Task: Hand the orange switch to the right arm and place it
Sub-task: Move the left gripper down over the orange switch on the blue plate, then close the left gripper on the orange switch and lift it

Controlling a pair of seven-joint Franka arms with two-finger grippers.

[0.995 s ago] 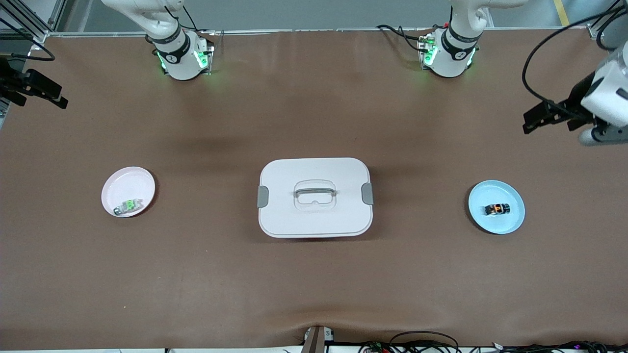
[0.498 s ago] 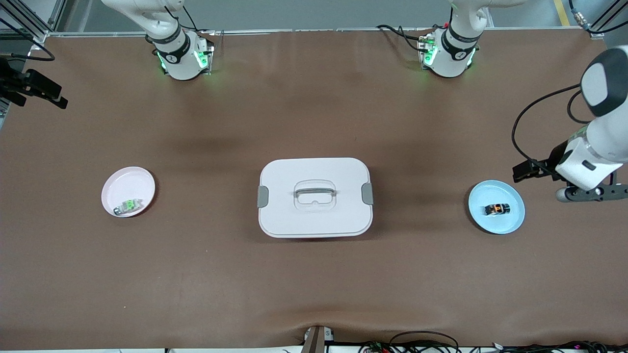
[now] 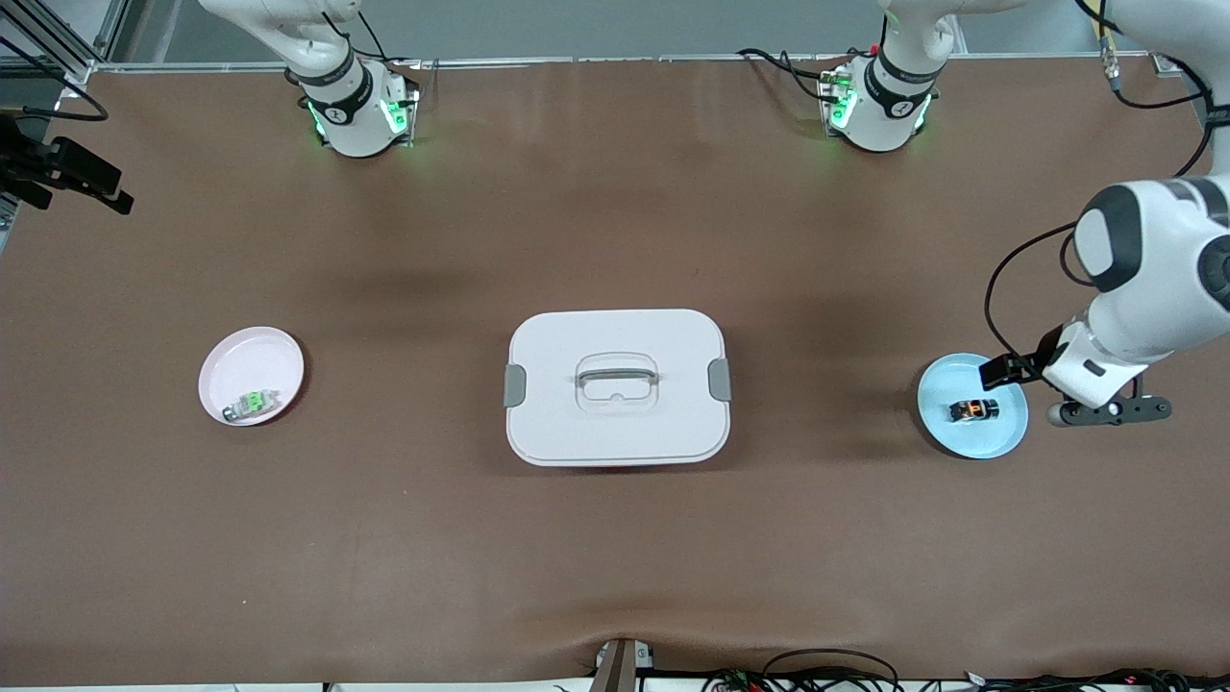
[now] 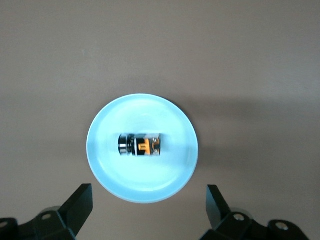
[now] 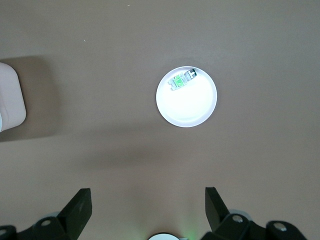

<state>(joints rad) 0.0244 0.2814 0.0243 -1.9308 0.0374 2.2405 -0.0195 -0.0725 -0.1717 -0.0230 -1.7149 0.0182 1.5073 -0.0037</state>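
Note:
The orange switch [image 3: 973, 409] lies on its side in the middle of a light blue plate [image 3: 999, 437] toward the left arm's end of the table. In the left wrist view the switch [image 4: 140, 145] and the plate [image 4: 107, 170] show just ahead of the fingers. My left gripper [image 3: 1105, 412] is open and empty, well above the table, over the plate's rim; it also shows in its wrist view [image 4: 147, 196]. My right gripper [image 5: 147, 197] is open and empty, high over the table near its own base, at the left edge of the front view.
A white lidded box [image 3: 617, 386] with a handle sits mid-table. A pale pink plate [image 3: 251, 360] toward the right arm's end holds a green switch [image 3: 252, 404]. The right wrist view shows that plate [image 5: 195, 107] and switch [image 5: 179, 80] far below.
The left arm has swung down and in from the table's end, bringing its open gripper above the rim of the blue plate. The right arm, the switch and the plates have not moved.

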